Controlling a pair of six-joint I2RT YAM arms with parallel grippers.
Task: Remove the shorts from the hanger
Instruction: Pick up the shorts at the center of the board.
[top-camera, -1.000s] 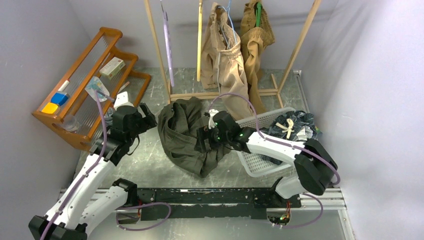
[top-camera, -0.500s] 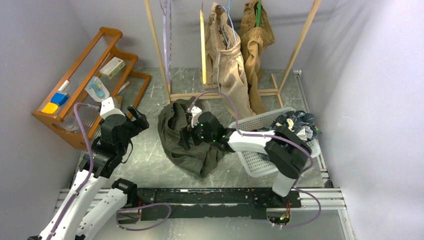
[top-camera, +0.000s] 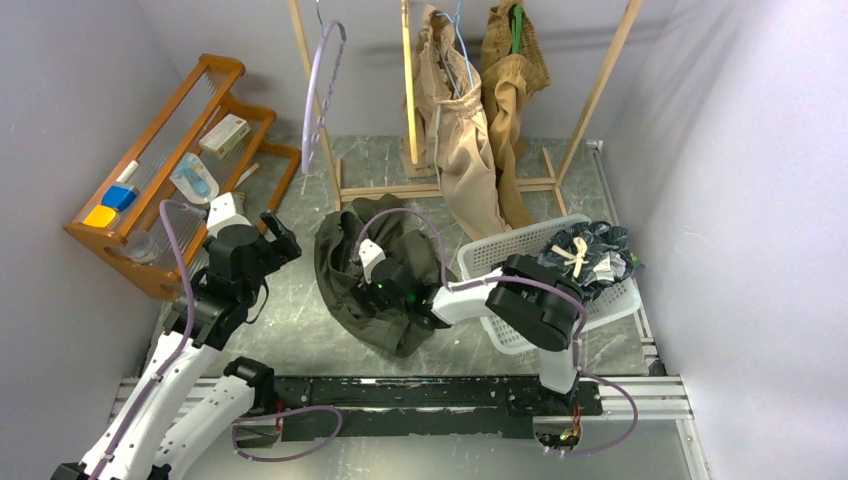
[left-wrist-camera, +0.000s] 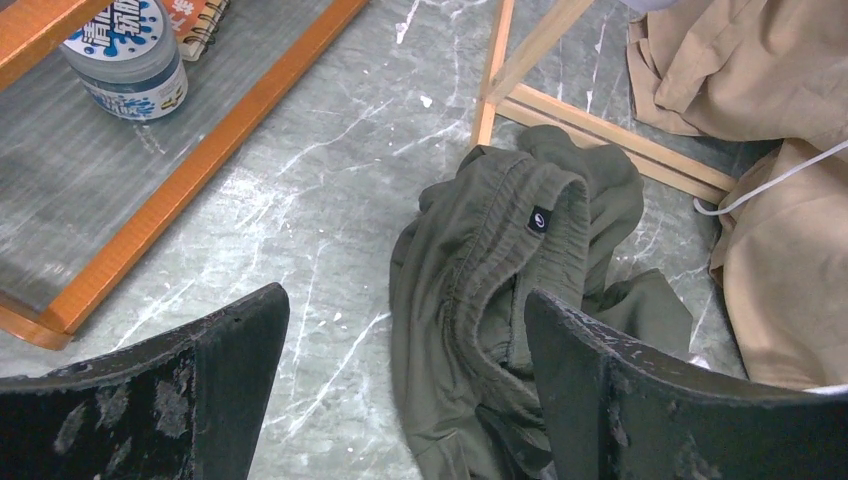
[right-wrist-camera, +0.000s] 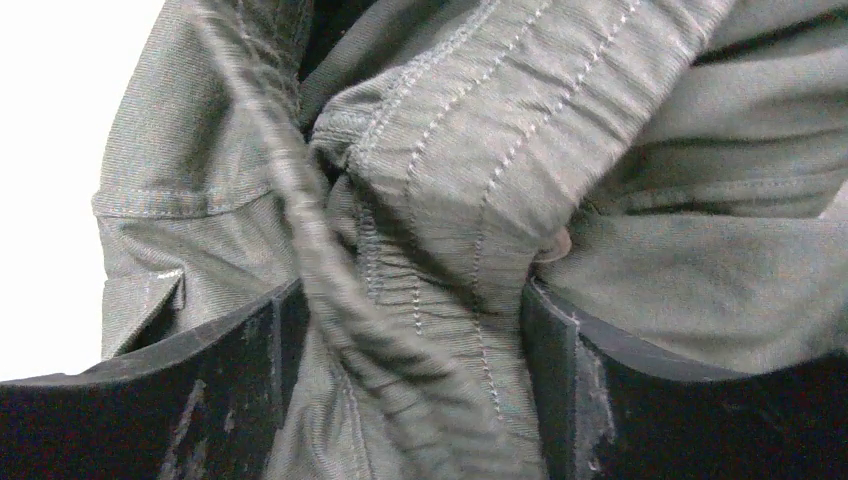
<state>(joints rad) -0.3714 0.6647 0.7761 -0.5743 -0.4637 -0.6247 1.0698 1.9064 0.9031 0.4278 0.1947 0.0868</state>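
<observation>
Jaws of the right gripper (right-wrist-camera: 410, 305) straddle the olive shorts (right-wrist-camera: 470, 130), unclosed; left gripper's (left-wrist-camera: 405, 300) gape empty.

— What is bunching between the right jaws?
— Olive shorts (right-wrist-camera: 450, 200): matt, fine-ribbed cloth showing pale stitching. The jaws are looking rough and scuffed black.
— And beyond the left jaws?
— The bench (left-wrist-camera: 330, 200) is gleaming like marbled stone; the orange shelf (left-wrist-camera: 200, 160) is showing smooth wood.

You had soft, even light; your right wrist view blew white at left (olive shorts (right-wrist-camera: 450, 150) motion-smeared).
</observation>
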